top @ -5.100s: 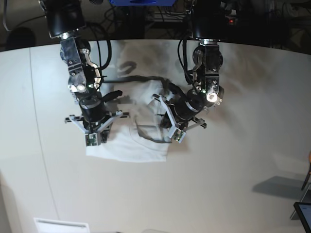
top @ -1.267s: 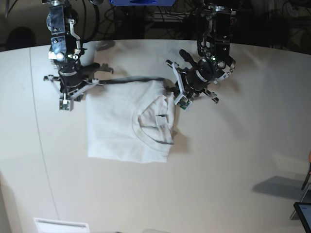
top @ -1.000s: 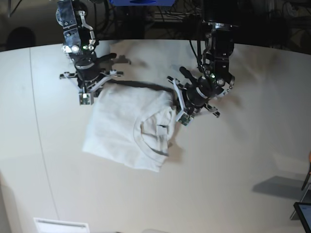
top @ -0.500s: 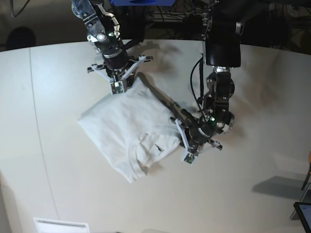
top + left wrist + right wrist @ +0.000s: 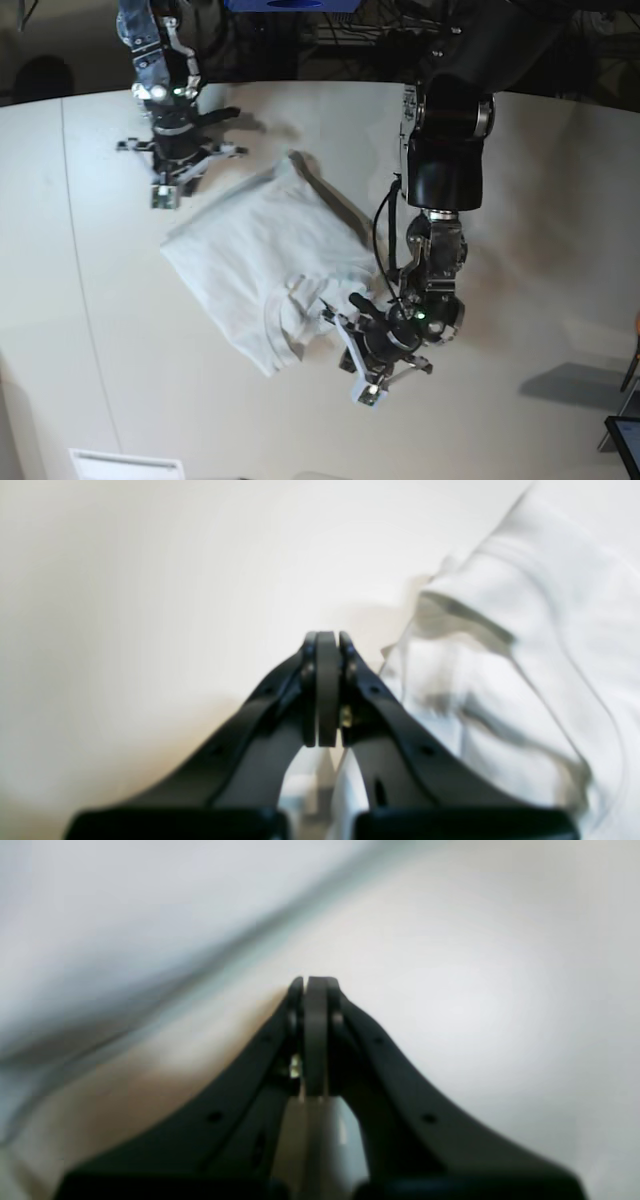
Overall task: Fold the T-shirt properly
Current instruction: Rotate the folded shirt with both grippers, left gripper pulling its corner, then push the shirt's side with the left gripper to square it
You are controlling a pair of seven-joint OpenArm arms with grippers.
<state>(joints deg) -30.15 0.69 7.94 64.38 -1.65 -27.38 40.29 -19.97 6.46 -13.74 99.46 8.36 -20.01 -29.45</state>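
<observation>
A white T-shirt [image 5: 270,270], already folded into a rough rectangle, lies skewed on the pale table [image 5: 540,250], running from the upper middle of the base view down toward the lower centre, with its collar opening showing near the lower right corner of the bundle. The left gripper [image 5: 365,385] sits in the lower centre of that view, just beside that collar corner; its wrist camera shows the two dark fingers pressed flat together with nothing between them, the cloth lying to their right. The right gripper [image 5: 160,192] is in the upper left, beside the shirt's far corner but apart from it; its wrist view, badly blurred, also shows the fingers closed on themselves over bare table, with a pale blurred mass across the upper left that cannot be made out. Neither arm holds fabric. Judging from the crooked lie of the bundle, the step in hand looks like squaring it up. To do that well, each gripper would need to open first, pinch all layers at a corner rather than only the top one, and both should move together so the fold does not slip apart.
</observation>
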